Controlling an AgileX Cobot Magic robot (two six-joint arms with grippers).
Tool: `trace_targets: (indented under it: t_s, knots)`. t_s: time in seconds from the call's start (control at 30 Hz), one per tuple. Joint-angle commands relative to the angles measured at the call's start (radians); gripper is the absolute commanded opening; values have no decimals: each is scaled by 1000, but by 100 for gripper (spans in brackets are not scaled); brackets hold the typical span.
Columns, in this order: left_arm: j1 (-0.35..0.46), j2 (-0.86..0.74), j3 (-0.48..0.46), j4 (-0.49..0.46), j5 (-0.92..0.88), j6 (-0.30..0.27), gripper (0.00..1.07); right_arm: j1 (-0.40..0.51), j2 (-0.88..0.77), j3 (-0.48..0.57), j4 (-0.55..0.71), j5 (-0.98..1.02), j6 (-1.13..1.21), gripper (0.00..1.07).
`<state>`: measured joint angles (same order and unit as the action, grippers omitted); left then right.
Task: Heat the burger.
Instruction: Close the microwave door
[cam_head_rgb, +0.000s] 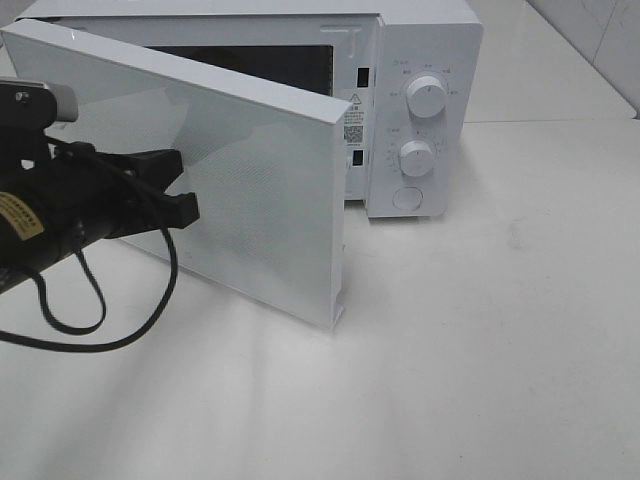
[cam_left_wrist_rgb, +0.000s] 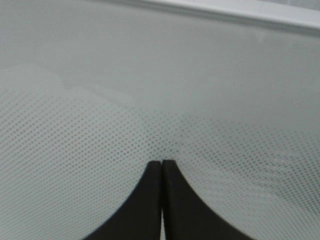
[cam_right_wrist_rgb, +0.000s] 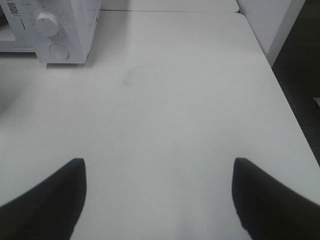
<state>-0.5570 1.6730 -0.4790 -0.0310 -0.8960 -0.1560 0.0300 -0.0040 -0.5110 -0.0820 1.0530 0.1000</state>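
The burger is out of view in all three views. A white microwave stands at the back of the table, and its door hangs half open, swung out to the left. My left gripper is shut and holds nothing, with its tips against the outer face of the door. In the left wrist view the closed fingertips rest on the door's dotted window. My right gripper is open and empty above the bare white table, to the right of the microwave.
The microwave front carries two knobs and a round button. A black cable loops down from the left arm above the table. The table's right edge shows in the right wrist view.
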Motion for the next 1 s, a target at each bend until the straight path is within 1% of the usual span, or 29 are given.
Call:
trace_targets:
  t_s: [0.03,0.07,0.13,0.2,0.23,0.27,0.3,0.33,0.37,0.4,0.43,0.47,0.53,0.6,0.63,0.7,0.83,0.9,0.93,1.0]
  knots:
    - [-28,18,-45,-50,8,22,0,-7,-26,1,-1,-11,-9,76]
    - [-47,35,-87,-84,43,29,0,-7,-26,1,-1,-11,-9,76]
    - [-54,41,-103,-94,65,31,0,-7,-26,1,-1,-11,-9,76]
    - [-70,60,-164,-124,125,33,0,-7,-26,1,-1,-11,-9,76]
    - [-70,60,-164,-124,125,33,0,-7,-26,1,-1,-11,-9,76]
    - [-77,73,-204,-148,145,47,0,-7,-26,1,-1,-11,-10,76]
    - [-77,83,-225,-160,148,55,0,-7,-26,1,-1,-11,-10,76]
    - [-77,83,-225,-160,148,55,0,-7,-26,1,-1,-11,-10,76]
    - [-77,99,-260,-169,159,62,0,-7,-26,1,-1,-11,-10,76]
    - [-77,108,-279,-174,166,63,0,-7,-26,1,-1,-11,-10,76]
    - [-77,108,-279,-174,166,63,0,-7,-26,1,-1,-11,-10,76]
    - [-77,123,-313,-181,176,66,0,-7,-26,1,-1,-11,-10,76]
    - [-77,132,-327,-183,178,66,0,-7,-26,1,-1,-11,-10,76]
    - [-77,152,-374,-183,188,69,0,-7,-26,1,-1,-11,-9,76]
    - [-77,152,-374,-183,188,69,0,-7,-26,1,-1,-11,-9,76]
    - [-77,180,-428,-187,206,69,0,-7,-26,1,-1,-11,-9,76]
    - [-77,200,-458,-187,220,69,0,-7,-26,1,-1,-11,-9,76]
    - [-77,236,-510,-197,222,69,0,-7,-26,1,0,-11,-12,76]
    - [-77,236,-510,-197,222,69,0,-7,-26,1,0,-11,-12,76]
    - [-77,256,-542,-215,222,72,0,-7,-26,1,0,-11,-12,76]
